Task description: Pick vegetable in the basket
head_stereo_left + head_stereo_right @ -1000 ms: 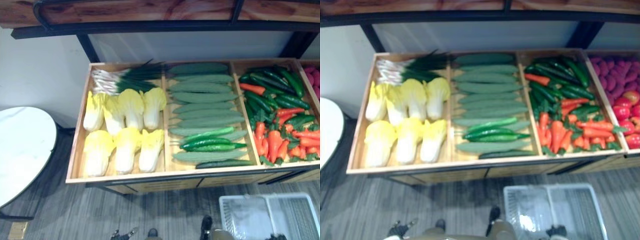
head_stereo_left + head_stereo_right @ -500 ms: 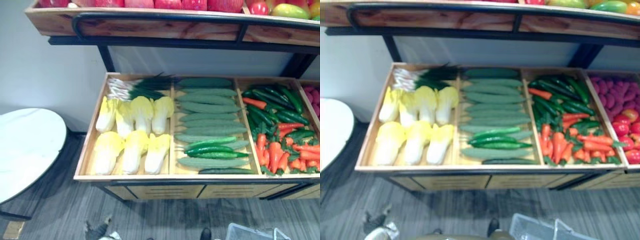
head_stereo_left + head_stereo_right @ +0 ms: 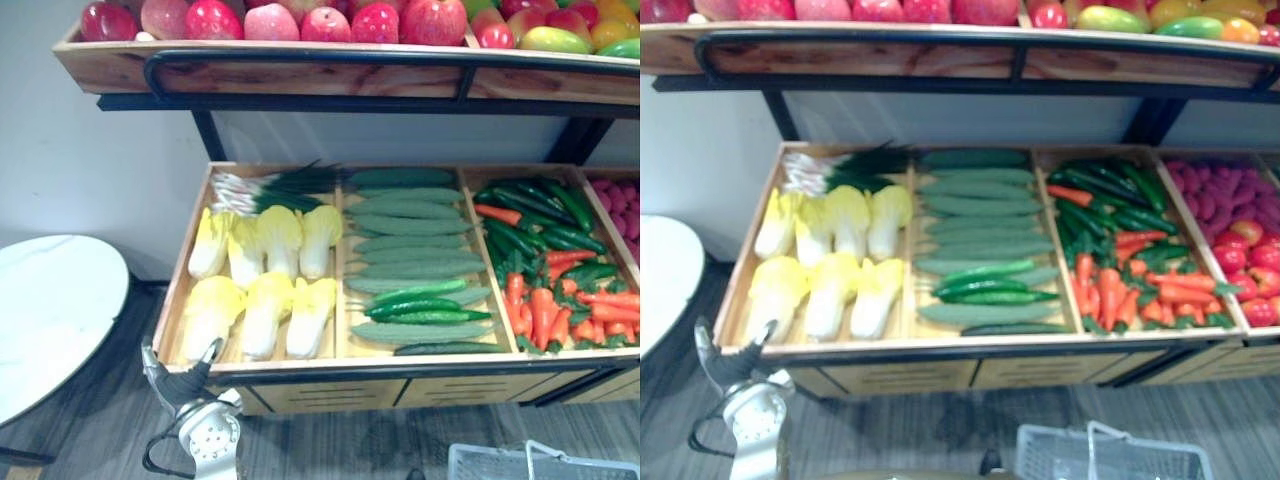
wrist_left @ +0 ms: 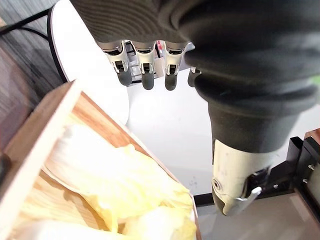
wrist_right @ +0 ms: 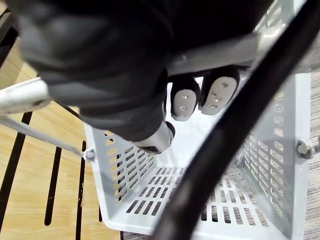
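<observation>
Wooden crate [image 3: 330, 366] | left hand [image 3: 184, 378] at near-left corner by cabbages [image 3: 262, 315], fingers relaxed, empty | right hand [image 5: 130, 75] curled round handle [image 5: 235, 50] of white basket [image 5: 125, 165]

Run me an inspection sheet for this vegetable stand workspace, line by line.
Surface: wooden stand, divided into compartments.
Job's things: cabbages, cucumbers, carrots in separate compartments; white basket low, nothing visible inside.
Clutter: nothing seen.
Hands: left hand open at the cabbage corner; right hand curled round the basket's handle.
Cables: nothing seen on the stand.
Surroundings: fruit shelf above, round white table left.
</observation>
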You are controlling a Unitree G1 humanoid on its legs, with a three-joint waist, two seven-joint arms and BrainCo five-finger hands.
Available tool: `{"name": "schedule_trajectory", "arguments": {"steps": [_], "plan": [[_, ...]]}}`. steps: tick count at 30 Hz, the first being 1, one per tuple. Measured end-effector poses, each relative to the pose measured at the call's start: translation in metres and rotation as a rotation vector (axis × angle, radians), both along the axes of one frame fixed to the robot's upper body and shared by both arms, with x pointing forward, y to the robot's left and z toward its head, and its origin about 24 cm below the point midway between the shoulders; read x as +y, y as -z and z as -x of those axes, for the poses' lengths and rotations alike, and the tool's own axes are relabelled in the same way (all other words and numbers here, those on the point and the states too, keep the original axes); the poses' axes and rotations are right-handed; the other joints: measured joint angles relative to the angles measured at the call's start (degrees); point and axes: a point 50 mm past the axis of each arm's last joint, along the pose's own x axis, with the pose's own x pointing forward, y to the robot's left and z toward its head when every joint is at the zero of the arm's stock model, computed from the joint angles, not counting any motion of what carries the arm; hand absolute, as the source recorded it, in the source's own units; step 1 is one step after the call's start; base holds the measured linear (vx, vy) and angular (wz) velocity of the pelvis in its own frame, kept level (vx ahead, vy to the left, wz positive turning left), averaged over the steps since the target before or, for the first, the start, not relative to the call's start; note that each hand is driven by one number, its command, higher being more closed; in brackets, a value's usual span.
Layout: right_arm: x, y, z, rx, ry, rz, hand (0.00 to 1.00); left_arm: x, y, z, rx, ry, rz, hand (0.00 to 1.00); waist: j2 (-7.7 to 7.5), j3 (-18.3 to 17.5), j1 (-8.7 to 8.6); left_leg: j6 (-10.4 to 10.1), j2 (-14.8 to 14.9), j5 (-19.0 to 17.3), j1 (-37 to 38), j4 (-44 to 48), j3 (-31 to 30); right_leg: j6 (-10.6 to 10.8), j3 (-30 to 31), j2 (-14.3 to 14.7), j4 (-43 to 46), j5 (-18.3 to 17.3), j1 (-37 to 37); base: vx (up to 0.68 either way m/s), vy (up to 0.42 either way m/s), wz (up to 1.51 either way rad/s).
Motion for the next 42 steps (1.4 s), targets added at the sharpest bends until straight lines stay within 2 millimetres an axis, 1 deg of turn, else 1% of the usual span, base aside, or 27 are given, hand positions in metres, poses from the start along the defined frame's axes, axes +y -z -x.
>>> {"name": "schedule_trajectory", "arguments": {"steps": [2, 6, 7, 10, 15, 22, 24, 27, 34, 37, 42], "plan": [[-0.001, 0.0, -0.003, -0.005, -0.004, 0.004, 1.0, 0.001, -0.002, -0.003, -0.011, -0.009, -0.001, 0.0, -0.27, 0.0, 0.05, 0.0, -0.1, 0.0, 0.8, -0.5, 1.3, 0.1, 1.1, 0.2, -0.6, 0.4, 0.1, 0.02, 0.021, -0.22], [-0.002, -0.001, -0.007, -0.008, -0.025, 0.012, 1.0, 0.006, -0.006, -0.007, -0.028, -0.049, -0.015, 0.0, -0.07, 0.1, -0.25, -0.1, 0.0, -0.4, 1.7, -0.6, 2.5, 0.1, 2.2, 0.4, -0.6, 0.4, 0.1, 0.0, 0.016, -0.18], [-0.003, -0.001, -0.008, -0.006, -0.034, 0.017, 1.0, 0.011, -0.005, -0.008, -0.02, -0.073, -0.016, 0.0, 0.1, 0.0, -0.28, -0.2, 0.0, -0.6, 1.8, -0.5, 2.8, 0.1, 2.7, 0.5, -0.6, 0.4, 0.1, 0.0, 0.008, -0.15], [-0.008, -0.003, -0.014, -0.015, -0.058, 0.033, 1.0, 0.024, 0.003, -0.006, 0.043, -0.111, -0.02, 0.0, 0.45, 0.0, -1.26, -0.2, -0.1, -0.8, 1.8, -0.5, 3.2, 0.1, 3.2, 0.5, -0.7, 0.4, -0.2, -0.01, 0.007, -0.12], [-0.014, -0.005, -0.017, -0.018, -0.073, 0.049, 1.0, 0.042, 0.014, 0.002, 0.124, -0.182, -0.009, 0.0, 0.83, 0.0, -1.45, -0.3, -0.1, -1.6, 1.6, 0.0, 4.2, 0.0, 4.5, 0.7, -0.7, 0.6, -1.2, 0.0, 0.005, -0.16], [-0.017, -0.005, -0.019, -0.02, -0.077, 0.052, 1.0, 0.054, 0.025, 0.009, 0.178, -0.247, 0.017, 0.0, 0.9, 0.1, -1.48, -0.3, -0.3, -1.7, 0.6, -0.1, 4.1, 0.0, 4.7, 0.6, -0.7, 0.7, -2.3, 0.01, 0.002, 0.0], [-0.02, -0.006, -0.023, -0.026, -0.083, 0.056, 1.0, 0.058, 0.027, 0.009, 0.2, -0.25, 0.017, 0.0, 0.91, 0.4, -1.49, -0.1, -0.5, -1.8, 0.6, -0.2, 4.1, 0.0, 4.7, 0.5, -0.7, 0.7, -2.3, 0.0, 0.0, 0.0], [-0.023, -0.007, -0.028, -0.024, -0.097, 0.063, 1.0, 0.06, 0.029, 0.006, 0.214, -0.241, 0.021, 0.0, 0.81, 1.0, -1.47, 0.1, -1.0, -2.0, 0.3, -0.1, 4.2, 0.1, 5.3, 0.3, -0.7, 0.8, -2.7, 0.0, 0.0, 0.0], [-0.032, -0.011, -0.044, -0.054, -0.11, 0.089, 1.0, 0.073, 0.03, -0.002, 0.256, -0.249, 0.033, 0.0, 0.66, 3.2, -1.42, 0.6, -2.1, -2.2, -1.9, 0.5, 4.2, 0.6, 6.1, -0.6, -0.7, 1.4, -5.2, -0.01, -0.001, -0.01], [-0.037, -0.014, -0.052, -0.071, -0.116, 0.104, 1.0, 0.078, 0.025, -0.01, 0.246, -0.24, 0.024, 0.0, 0.71, 4.4, -1.44, 0.6, -2.5, -2.1, -2.8, 0.7, 4.1, 0.6, 6.4, -0.9, -0.6, 1.6, -6.2, 0.0, -0.007, -0.05], [-0.043, -0.017, -0.064, -0.094, -0.119, 0.119, 1.0, 0.088, 0.01, -0.029, 0.214, -0.224, -0.002, 0.0, 0.54, 6.5, -1.48, 0.7, -3.1, -2.1, -4.2, 1.6, 4.0, 0.7, 7.2, -1.5, -0.1, 1.6, -7.8, -0.01, -0.013, -0.06]]}}
